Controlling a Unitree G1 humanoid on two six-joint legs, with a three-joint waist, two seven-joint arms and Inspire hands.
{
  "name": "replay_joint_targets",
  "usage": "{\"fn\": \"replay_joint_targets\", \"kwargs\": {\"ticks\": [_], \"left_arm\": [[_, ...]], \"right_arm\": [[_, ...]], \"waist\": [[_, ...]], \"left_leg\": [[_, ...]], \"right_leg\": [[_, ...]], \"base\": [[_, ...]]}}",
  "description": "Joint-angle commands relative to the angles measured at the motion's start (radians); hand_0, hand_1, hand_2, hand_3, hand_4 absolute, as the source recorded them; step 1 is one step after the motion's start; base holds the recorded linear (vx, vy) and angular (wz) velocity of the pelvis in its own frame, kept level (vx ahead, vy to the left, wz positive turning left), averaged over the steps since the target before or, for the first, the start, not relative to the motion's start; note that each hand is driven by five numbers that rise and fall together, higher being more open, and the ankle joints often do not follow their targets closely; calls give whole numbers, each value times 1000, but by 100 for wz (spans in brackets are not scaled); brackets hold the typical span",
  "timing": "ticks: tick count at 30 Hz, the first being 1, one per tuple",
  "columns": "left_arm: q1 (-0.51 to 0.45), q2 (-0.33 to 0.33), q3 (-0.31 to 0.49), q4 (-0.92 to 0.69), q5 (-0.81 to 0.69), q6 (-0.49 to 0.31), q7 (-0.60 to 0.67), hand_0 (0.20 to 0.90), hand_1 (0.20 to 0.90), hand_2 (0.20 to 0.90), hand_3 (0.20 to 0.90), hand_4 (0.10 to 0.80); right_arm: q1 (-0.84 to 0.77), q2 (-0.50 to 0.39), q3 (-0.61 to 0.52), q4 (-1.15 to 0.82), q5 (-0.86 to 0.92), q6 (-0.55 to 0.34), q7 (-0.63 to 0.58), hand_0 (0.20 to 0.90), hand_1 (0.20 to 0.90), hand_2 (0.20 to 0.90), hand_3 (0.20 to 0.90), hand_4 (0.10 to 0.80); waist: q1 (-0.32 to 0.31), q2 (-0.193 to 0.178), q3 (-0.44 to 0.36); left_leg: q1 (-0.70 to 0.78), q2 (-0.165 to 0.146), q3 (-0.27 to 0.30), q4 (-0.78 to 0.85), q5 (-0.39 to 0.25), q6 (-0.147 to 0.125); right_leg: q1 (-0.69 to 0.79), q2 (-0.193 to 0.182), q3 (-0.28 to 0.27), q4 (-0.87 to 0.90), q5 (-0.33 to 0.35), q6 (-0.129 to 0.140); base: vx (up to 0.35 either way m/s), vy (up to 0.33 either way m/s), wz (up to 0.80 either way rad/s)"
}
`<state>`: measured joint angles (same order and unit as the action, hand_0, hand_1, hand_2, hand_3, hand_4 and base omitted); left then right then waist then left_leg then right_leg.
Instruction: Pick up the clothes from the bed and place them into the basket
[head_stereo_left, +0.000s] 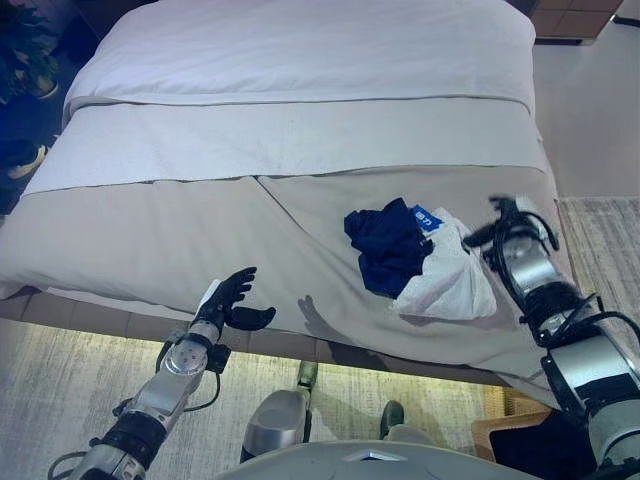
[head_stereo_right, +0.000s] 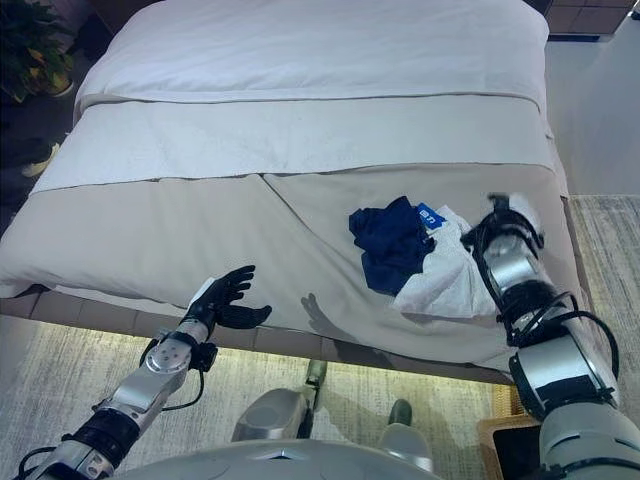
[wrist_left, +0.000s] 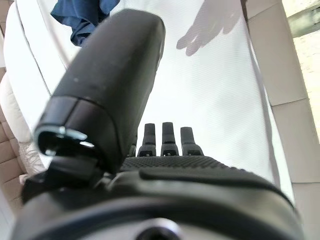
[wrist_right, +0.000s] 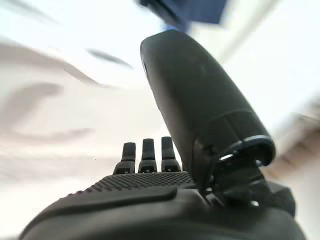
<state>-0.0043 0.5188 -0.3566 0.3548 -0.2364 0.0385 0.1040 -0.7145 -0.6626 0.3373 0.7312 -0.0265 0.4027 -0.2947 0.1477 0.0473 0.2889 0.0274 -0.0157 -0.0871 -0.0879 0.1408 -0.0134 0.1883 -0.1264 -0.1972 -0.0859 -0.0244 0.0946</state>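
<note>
- Near the bed's (head_stereo_left: 150, 230) front edge, toward four o'clock, two garments lie in one heap: a crumpled navy garment (head_stereo_left: 385, 245) and a rumpled white garment (head_stereo_left: 450, 275) touching it on its right.
- Right hand (head_stereo_left: 505, 222) sits just beside the white garment, at its three o'clock; its wrist view shows fingers straight, holding nothing.
- Left hand (head_stereo_left: 232, 298), between eight and nine o'clock from the heap and well apart, hovers at the bed edge, fingers spread wide, empty.
- Bedding: smooth beige cover, white textured sheet band, and plain white duvet (head_stereo_left: 300, 45) beyond.
</note>
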Motion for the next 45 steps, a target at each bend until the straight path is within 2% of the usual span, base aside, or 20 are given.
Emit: {"fn": "replay_joint_targets", "kwargs": {"ticks": [1, 5, 12, 19, 23, 28, 36, 39, 45], "left_arm": [[-20, 18, 9, -82, -5, -74, 51, 900, 900, 900, 900, 800], [-17, 11, 19, -85, 1, -72, 48, 900, 900, 900, 900, 800], [-12, 8, 33, -101, 7, -71, 49, 900, 900, 900, 900, 800], [-26, 17, 66, -110, 14, -70, 31, 900, 900, 900, 900, 800], [-40, 15, 77, -140, 5, -100, 36, 900, 900, 900, 900, 800], [-85, 28, 67, -185, -15, -141, 22, 900, 900, 900, 900, 800], [-135, 31, 30, -213, -58, -171, 38, 900, 900, 900, 900, 800], [-150, 33, 8, -223, -70, -180, 56, 900, 900, 900, 900, 800], [-170, 36, -18, -245, -86, -171, 92, 900, 900, 900, 900, 800]], "right_arm": [[-177, -121, 76, -127, -119, -70, -153, 900, 900, 900, 900, 800], [-176, -106, 75, -217, -160, -90, -145, 900, 900, 900, 900, 800], [-203, -95, 94, -248, -186, -119, -137, 900, 900, 900, 900, 800], [-204, -98, 161, -249, -240, -113, 54, 900, 900, 900, 900, 800], [-228, -94, 215, -169, -261, -123, 103, 900, 900, 900, 900, 800], [-309, -88, 283, 2, -219, -151, 154, 900, 900, 900, 900, 800], [-392, -39, 338, 155, -220, -122, 243, 900, 900, 900, 900, 800], [-410, -20, 354, 202, -228, -97, 253, 900, 900, 900, 900, 800], [-445, 10, 354, 312, -229, -87, 255, 900, 900, 900, 900, 800]], "waist": [[27, -28, -49], [33, -30, -47], [55, -31, -31], [75, -43, -9], [96, -38, 25], [134, -10, 116], [153, 38, 229], [158, 47, 231], [173, 58, 231]], "left_leg": [[42, -14, -13, 28, -134, 23], [30, -19, -20, 34, -134, 25], [9, -23, -38, 39, -130, 26], [-21, -30, -58, 68, -133, 26], [-56, -35, -66, 103, -135, 23], [-129, -51, -91, 149, -129, 21], [-230, -72, -92, 207, -113, 26], [-304, -85, -90, 246, -115, 34], [-445, -114, -79, 390, -160, 50]], "right_leg": [[-109, 8, 20, 115, 23, -32], [-115, 6, 18, 118, 20, -33], [-126, 0, 1, 124, 17, -35], [-147, -12, -13, 142, 15, -33], [-165, -20, -28, 161, 11, -38], [-224, -31, -64, 204, 7, -45], [-316, -42, -90, 262, 1, -51], [-391, -46, -99, 297, 0, -53], [-525, -62, -109, 423, -31, -60]], "base": [[0, 0, 0], [0, 0, 0], [8, 15, 6], [18, -6, 9], [-12, 4, 4], [-88, -1, 19], [-68, 41, 7], [-88, 40, 10], [-72, 47, 6]]}}
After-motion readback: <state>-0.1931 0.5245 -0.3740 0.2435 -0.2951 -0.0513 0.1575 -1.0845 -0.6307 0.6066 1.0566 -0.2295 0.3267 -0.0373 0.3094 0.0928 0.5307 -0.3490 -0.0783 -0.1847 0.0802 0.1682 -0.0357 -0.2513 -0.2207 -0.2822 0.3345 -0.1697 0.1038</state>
